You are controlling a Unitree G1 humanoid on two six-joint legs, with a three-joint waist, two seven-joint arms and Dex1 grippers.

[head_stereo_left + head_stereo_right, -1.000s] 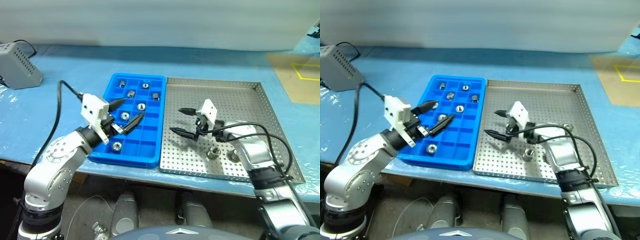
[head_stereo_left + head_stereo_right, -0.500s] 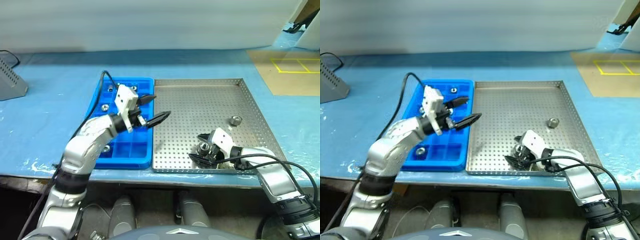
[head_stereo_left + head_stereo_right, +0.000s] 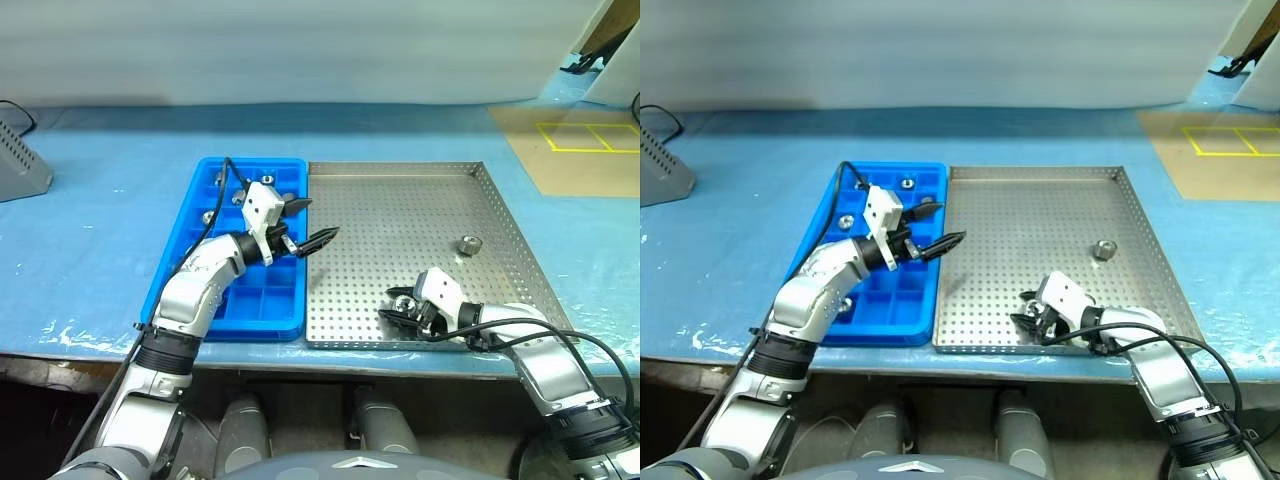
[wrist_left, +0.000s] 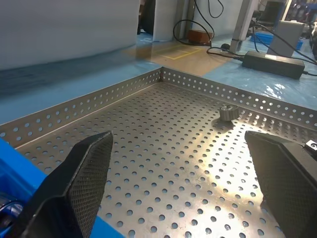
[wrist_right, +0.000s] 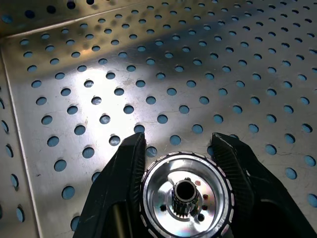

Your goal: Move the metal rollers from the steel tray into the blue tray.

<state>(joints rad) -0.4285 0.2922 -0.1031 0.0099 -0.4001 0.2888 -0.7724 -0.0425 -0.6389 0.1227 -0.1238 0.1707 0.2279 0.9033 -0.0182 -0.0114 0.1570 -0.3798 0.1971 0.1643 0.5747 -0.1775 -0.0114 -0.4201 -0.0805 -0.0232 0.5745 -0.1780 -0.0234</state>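
Your right tool is clamped on a roller in the steel tray; left tool hangs wide open by the blue tray, another roller well apart.

Most of the steel tray floor lies bare, with one roller near its right rim and the left gripper hovering above its left edge.

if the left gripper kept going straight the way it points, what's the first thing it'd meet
Probably nothing close: the open left gripper points level over the steel tray. The lone metal roller sits ahead slightly to one side, then the tray's far rim; depth is unclear.
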